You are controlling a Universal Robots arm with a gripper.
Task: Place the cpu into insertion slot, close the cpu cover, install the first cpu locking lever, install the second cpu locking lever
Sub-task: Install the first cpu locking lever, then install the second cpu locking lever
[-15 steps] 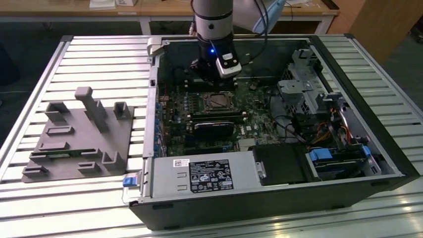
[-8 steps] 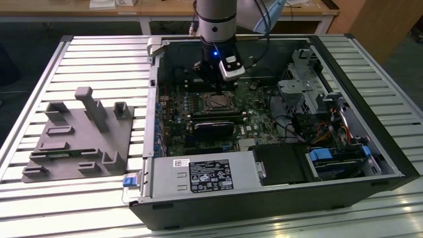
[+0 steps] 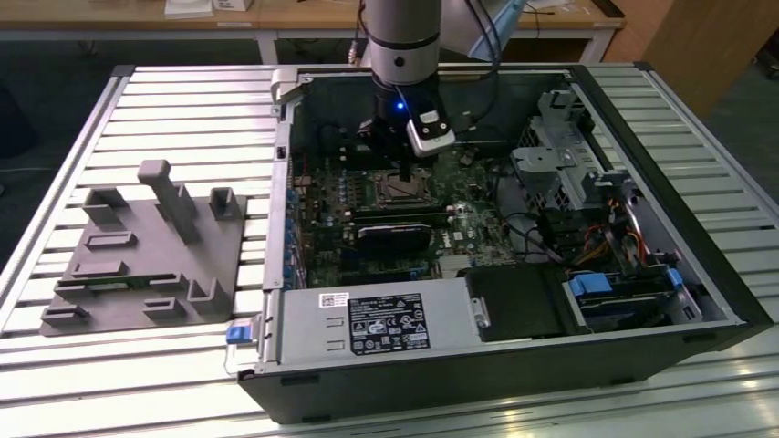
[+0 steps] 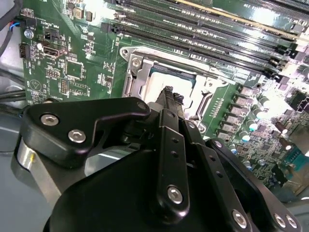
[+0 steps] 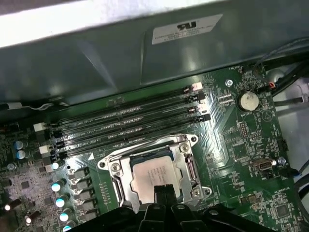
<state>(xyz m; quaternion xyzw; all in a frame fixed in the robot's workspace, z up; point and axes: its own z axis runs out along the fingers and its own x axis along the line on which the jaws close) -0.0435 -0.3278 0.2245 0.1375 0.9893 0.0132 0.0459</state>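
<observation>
The cpu [image 5: 153, 173] lies flat in the insertion slot [image 3: 402, 189] on the green motherboard, its pale silver face up. The cpu cover [image 5: 145, 146], a silver frame, lies down around it, and the chip shows through the cut-out. In the second wrist view the cpu [image 4: 166, 76] and the cpu cover [image 4: 137, 72] sit just past the fingertips. My gripper [image 5: 164, 192] hangs right over the near edge of the chip, its black fingers [image 4: 167, 94] drawn together with nothing between them. In the exterior view the gripper [image 3: 406, 173] stands upright above the socket. I cannot tell how the locking levers stand.
Long black memory slots [image 5: 130, 121] run beside the socket. A silver-grey labelled box [image 3: 389, 324] fills the case's near side. Drive cage and cables [image 3: 572, 173] are at the exterior view's right. A grey fixture plate [image 3: 146, 251] lies on the slatted table at the left.
</observation>
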